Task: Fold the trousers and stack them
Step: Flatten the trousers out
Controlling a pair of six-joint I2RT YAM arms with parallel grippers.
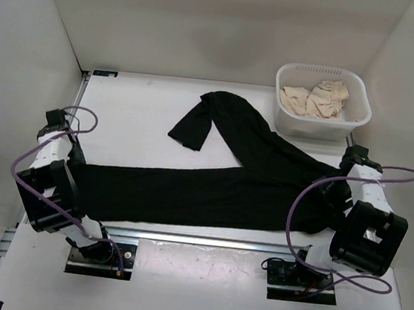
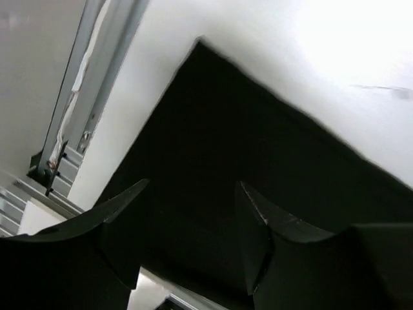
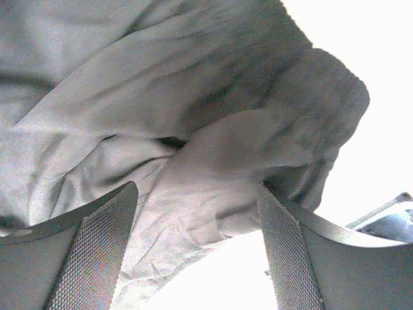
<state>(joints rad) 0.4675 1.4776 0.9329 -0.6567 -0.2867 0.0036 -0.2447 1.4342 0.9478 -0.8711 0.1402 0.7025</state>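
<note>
The table point(image 1: 161, 97) is covered across most of its width by the trousers point(image 1: 210, 189), laid flat. 1 leg is stretched along the near edge toward the left. The 2nd is angled to the far middle w/ its end folded over, and the waist is bunched at the right, just in front of the white basket point(image 1: 319, 126). Beige cloths point(image 1: 318, 99) are held in that basket. The left hand point(image 2: 193, 187) is seen w/ fingers apart over the hem end of the near leg. The right hand point(image 3: 197, 187) is likewise spread, over the crumpled waistband. Contact w/ the fabric cannot be told at either. The cloth is judged soft, light and limp, i.e. sag is expected when it is lifted. A pinch is best taken at the hem corner and at the thicker waistband, both layers together, so slipping is avoided.
</note>
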